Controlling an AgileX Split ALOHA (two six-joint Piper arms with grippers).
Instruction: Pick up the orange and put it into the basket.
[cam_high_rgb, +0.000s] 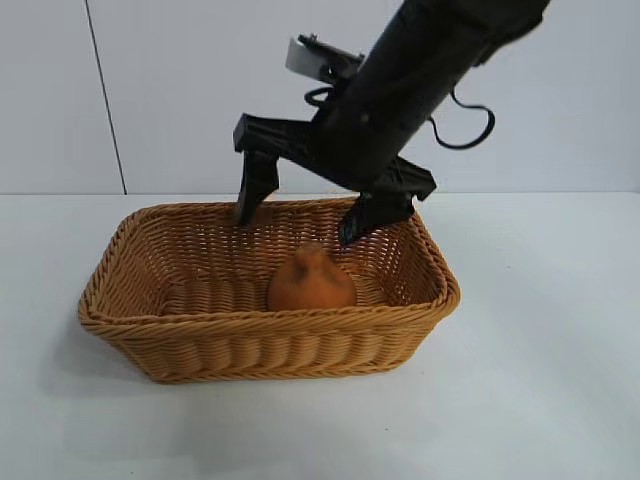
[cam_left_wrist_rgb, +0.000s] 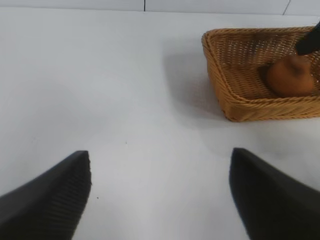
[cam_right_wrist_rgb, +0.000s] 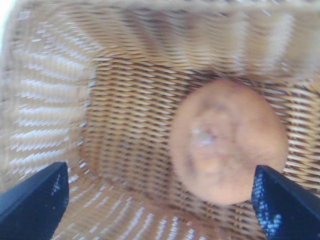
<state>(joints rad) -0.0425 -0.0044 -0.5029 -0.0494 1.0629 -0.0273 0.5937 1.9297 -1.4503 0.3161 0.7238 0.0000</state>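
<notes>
The orange (cam_high_rgb: 311, 281) lies free on the floor of the wicker basket (cam_high_rgb: 180, 350), near its front wall. Above it my right gripper (cam_high_rgb: 298, 222) hangs open, fingers spread wide over the back half of the basket and touching nothing. From the right wrist, the orange (cam_right_wrist_rgb: 227, 152) sits below on the weave of the basket (cam_right_wrist_rgb: 125, 125), near one fingertip, with the right gripper (cam_right_wrist_rgb: 160, 195) holding nothing. My left gripper (cam_left_wrist_rgb: 161, 180) stands open over bare table, well away from the basket (cam_left_wrist_rgb: 235, 107) and the orange (cam_left_wrist_rgb: 291, 76) in it.
The basket stands on a white table (cam_high_rgb: 540, 380) with a pale wall behind. A black cable (cam_high_rgb: 470, 125) loops off the right arm above the basket's back rim. Bare table surrounds the basket on all sides.
</notes>
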